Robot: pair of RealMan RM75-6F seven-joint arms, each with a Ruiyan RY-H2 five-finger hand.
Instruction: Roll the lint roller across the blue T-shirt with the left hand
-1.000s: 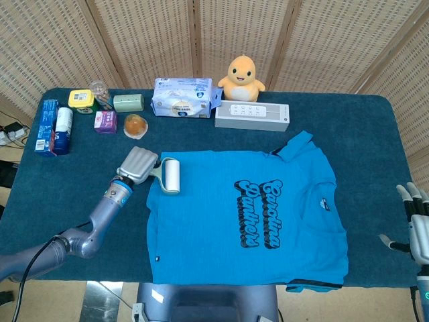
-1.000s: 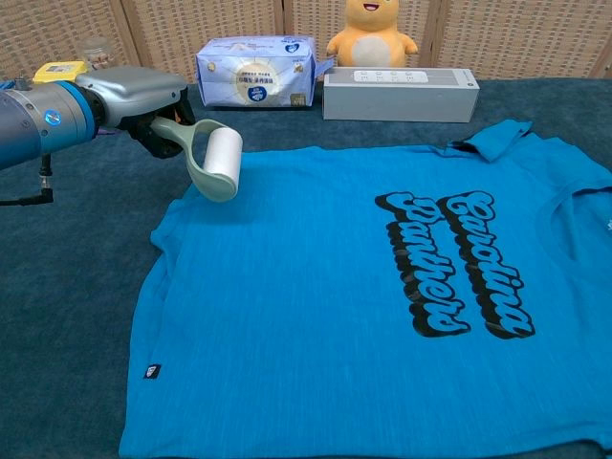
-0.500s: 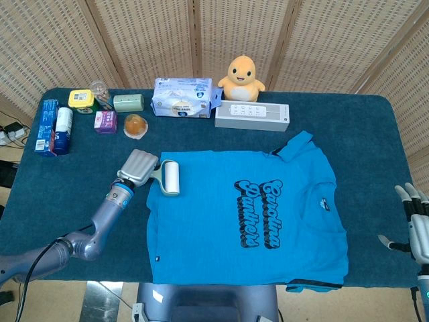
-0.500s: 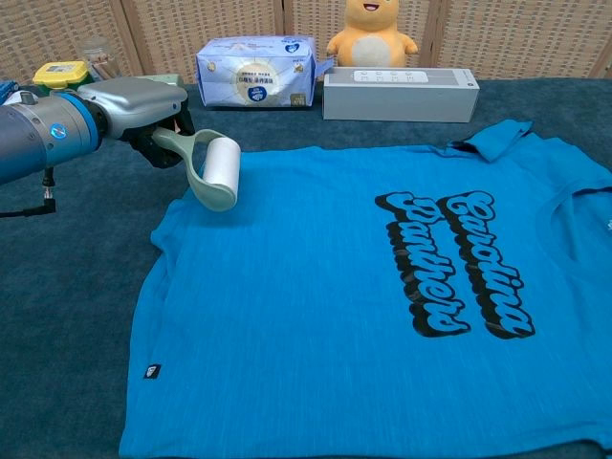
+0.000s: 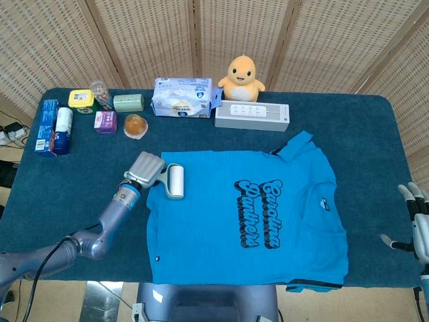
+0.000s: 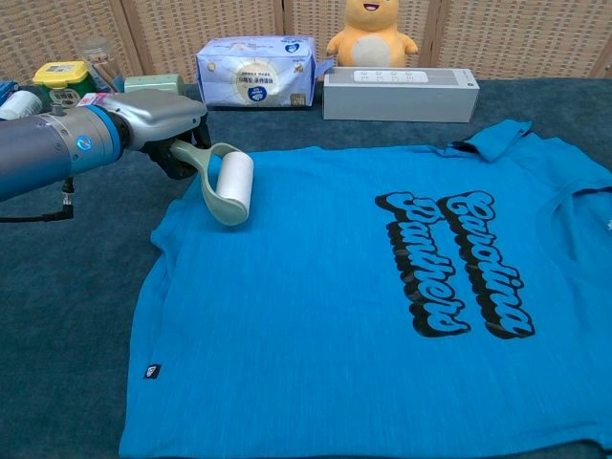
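On the far left of the dark blue table (image 5: 375,127) stand some small boxes and jars.

Next comes the left hand (image 5: 144,169). It is closed around the handle of the lint roller (image 5: 175,181) and holds it tight. The white roll of the lint roller sits on the top left corner of the blue T-shirt (image 5: 221,228), just inside its edge. In the chest view the roll looks like it touches the cloth, but I cannot be sure how hard it presses.

The blue T-shirt lies flat in the middle of the table, with dark curly letters on its front. Behind it sit a pack of wipes (image 5: 184,98), a yellow duck toy (image 5: 242,76) and a long white box (image 5: 252,116).

On the far right, off the table's edge, is the right hand (image 5: 419,225). Its fingers are spread and it holds nothing.

I think the job has only just begun. The roller is at one corner, and nearly all of the shirt is left to roll over, going to the right.
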